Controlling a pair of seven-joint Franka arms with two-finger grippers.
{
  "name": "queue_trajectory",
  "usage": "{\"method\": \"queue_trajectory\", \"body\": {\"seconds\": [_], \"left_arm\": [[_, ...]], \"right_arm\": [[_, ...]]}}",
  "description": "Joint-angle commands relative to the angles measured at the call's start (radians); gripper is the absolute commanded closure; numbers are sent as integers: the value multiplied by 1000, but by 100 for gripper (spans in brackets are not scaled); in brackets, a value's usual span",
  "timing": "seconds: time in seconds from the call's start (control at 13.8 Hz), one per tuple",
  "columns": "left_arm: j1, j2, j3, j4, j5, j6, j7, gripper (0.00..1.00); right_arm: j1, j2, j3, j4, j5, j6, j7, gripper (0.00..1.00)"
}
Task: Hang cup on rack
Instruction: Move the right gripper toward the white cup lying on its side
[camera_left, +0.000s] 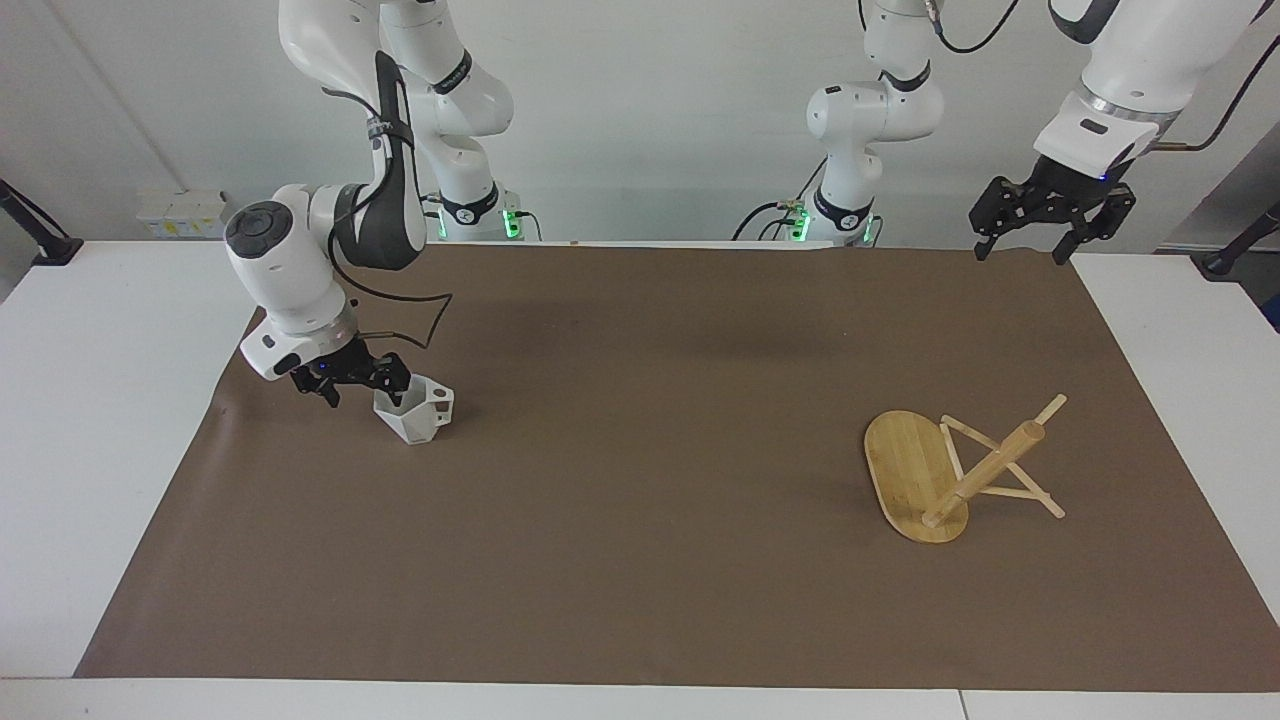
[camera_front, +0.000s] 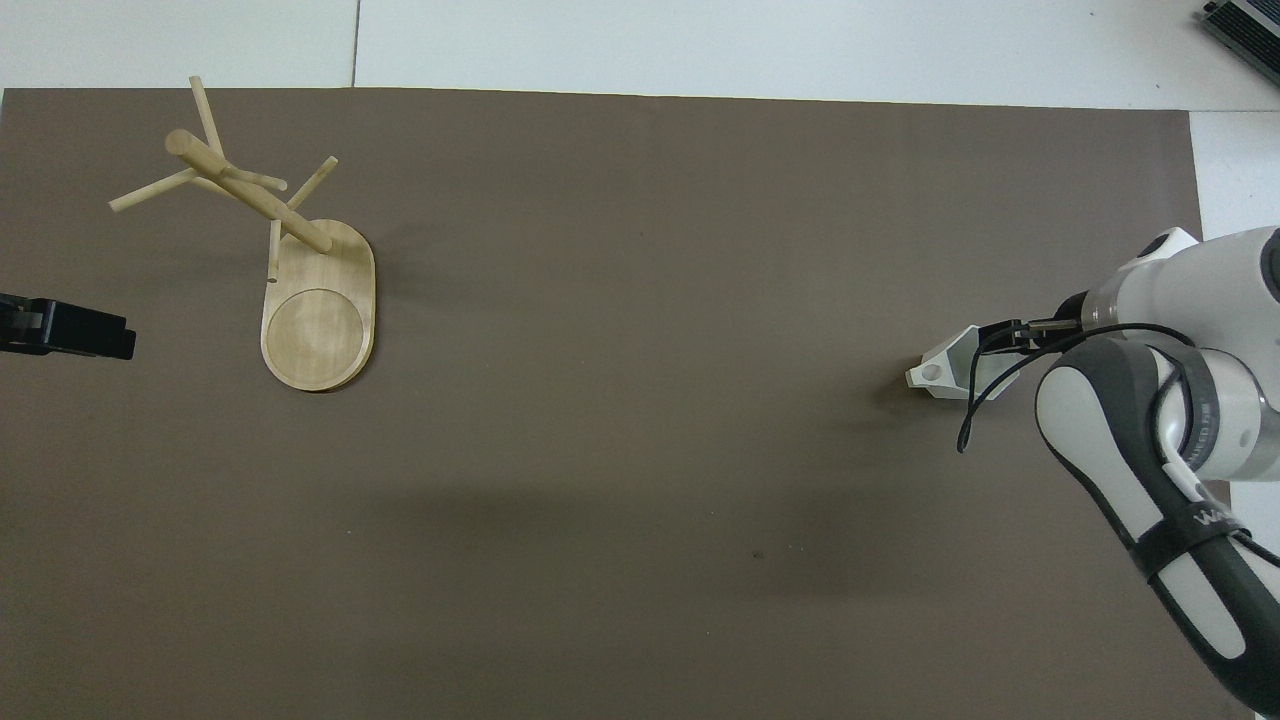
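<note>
— Cup (camera_left: 415, 411) first: what is the right gripper (camera_left: 360, 384) doing to it?

— Its fingers are spread. One fingertip reaches over the cup's rim on the side toward the right arm's end of the table, the other stands outside the wall. They have not pinched the wall. In the overhead view the gripper (camera_front: 1000, 338) covers only part of the cup (camera_front: 938, 366).

— And the cup itself?

— Upright on the brown mat (camera_left: 640, 480), at the right arm's end of the table, its blocky handle pointing toward the rack.

— Where is the rack (camera_left: 955, 470)?

— Well apart from the cup, at the left arm's end. Its oval base lies flat on the mat and its pegs are bare.

— The left gripper (camera_left: 1030, 250)?

— It waits, jaws spread, over the left arm's end of the mat, holding nothing.
</note>
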Motion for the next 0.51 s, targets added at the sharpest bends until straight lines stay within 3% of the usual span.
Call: {"method": "queue_trajectory", "body": {"seconds": [0.0,0.22,0.43], "left_arm": [[-5,-23,6,-22,-10,6,-9,0],[-2,-23,6,-23,-10,6,-9,0],[-5,-23,6,-22,-10,8,-9,0]], "right_arm": [[-7,-15,4,-38,17,29,-30,7],[-7,-16,4,-38,17,23,-28,31],[-7,-16,4,-36,17,15,-21,65]]}}
